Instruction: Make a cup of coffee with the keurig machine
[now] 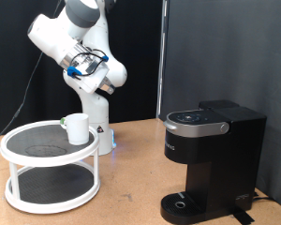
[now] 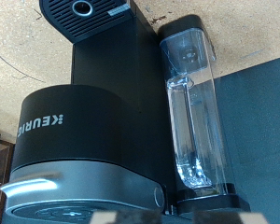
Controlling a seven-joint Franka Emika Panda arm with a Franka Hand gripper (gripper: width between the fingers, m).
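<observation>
The black keurig machine (image 1: 211,155) stands on the wooden table at the exterior view's right, lid down, with nothing on its round drip base (image 1: 183,202). The white cup (image 1: 77,127) stands on the top tier of a round white rack, at the exterior view's left. My gripper (image 1: 98,75) is high in the air above the rack, far from both. In the wrist view the machine (image 2: 84,121) and its clear water tank (image 2: 191,103) show from above. Only my fingertips (image 2: 110,217) show, at the frame edge; they are apart with nothing between them.
The two-tier round rack (image 1: 49,167) with dark mesh shelves takes up the table's left part in the exterior view. The arm's white base (image 1: 101,131) stands just behind it. A black curtain hangs behind the machine.
</observation>
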